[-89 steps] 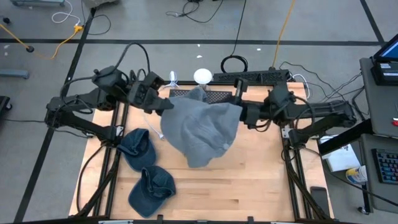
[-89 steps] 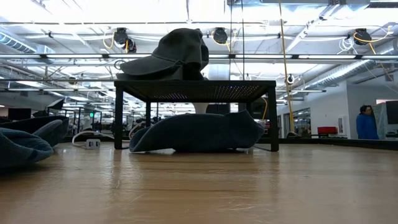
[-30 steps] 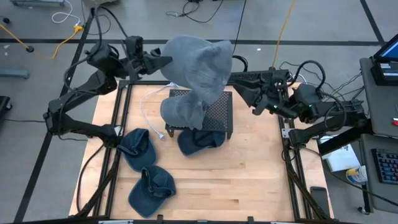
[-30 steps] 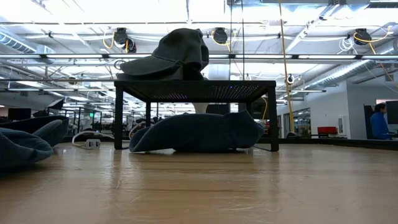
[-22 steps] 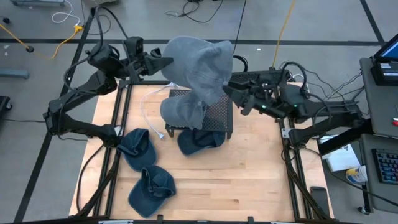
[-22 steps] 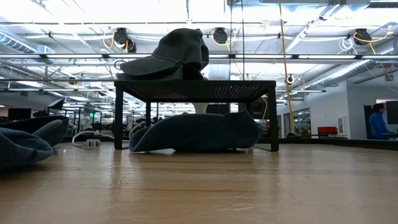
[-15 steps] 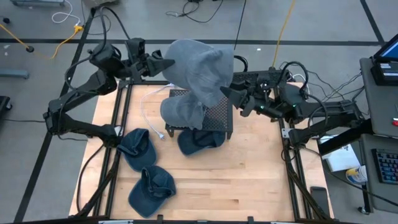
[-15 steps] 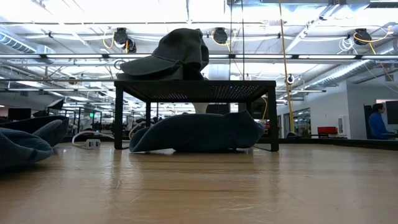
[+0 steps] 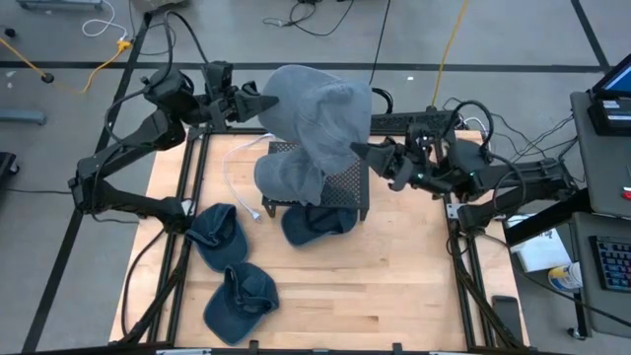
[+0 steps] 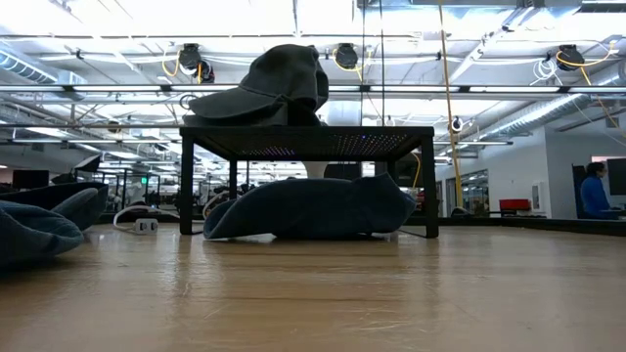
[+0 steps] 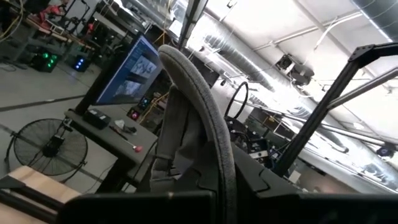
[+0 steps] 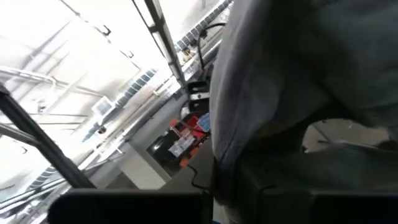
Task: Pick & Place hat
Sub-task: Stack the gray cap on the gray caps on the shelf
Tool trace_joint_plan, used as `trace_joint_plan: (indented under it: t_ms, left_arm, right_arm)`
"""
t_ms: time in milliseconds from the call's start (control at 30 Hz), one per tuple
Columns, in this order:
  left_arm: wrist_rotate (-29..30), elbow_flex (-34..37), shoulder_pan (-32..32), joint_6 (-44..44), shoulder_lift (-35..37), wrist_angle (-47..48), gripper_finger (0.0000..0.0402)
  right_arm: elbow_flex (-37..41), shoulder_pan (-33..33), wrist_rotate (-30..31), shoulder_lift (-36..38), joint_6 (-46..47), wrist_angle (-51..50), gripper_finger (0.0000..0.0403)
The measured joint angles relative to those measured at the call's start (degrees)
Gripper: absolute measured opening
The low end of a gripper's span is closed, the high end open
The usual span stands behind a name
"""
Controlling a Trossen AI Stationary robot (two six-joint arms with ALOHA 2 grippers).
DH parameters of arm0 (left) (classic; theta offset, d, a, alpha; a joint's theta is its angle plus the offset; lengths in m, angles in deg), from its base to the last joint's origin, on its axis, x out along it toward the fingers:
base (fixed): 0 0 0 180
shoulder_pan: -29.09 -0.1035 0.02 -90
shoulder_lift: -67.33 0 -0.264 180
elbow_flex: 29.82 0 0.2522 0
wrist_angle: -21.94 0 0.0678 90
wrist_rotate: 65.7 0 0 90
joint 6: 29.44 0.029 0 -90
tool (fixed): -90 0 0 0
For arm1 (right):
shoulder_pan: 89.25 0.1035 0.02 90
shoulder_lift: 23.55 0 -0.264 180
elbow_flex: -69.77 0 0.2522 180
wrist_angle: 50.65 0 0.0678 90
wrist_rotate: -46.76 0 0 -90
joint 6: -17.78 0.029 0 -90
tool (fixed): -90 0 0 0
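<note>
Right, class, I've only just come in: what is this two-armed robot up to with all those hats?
Both arms hold a large grey hat up in the air over the small black stand. The left hand is shut on its left edge and the right hand is shut on its right edge. Another grey hat sits on the stand, a blue hat lies under it, and two more blue hats lie on the wooden table.

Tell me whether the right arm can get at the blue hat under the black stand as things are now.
Probably not. The right gripper is shut on the raised grey hat, which the left gripper also holds, and the black stand covers most of the blue hat.
</note>
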Motion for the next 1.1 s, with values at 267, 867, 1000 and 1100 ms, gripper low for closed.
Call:
trace_joint_plan:
  t_ms: [267,867,1000,1100]
  left_arm:
    - [-5.7,0.0,0.2,5.1,0.0,4.6,0.0104]
    - [-8.9,0.0,-0.3,16.6,8.5,30.1,0.0247]
    - [-7.4,0.0,-0.2,18.2,12.5,33.6,0.0246]
    - [-6.7,0.0,-0.3,18.3,13.9,34.1,0.0241]
  right_arm:
    - [-1.8,1.6,-8.7,2.4,2.0,3.5,0.0016]
    - [-22.5,-2.9,-8.8,1.6,3.6,-30.4,0.0016]
    - [-23.2,-7.5,-12.4,-1.4,6.1,-30.3,0.0016]
    - [-23.4,-11.3,-17.2,-5.1,9.1,-29.0,0.0016]
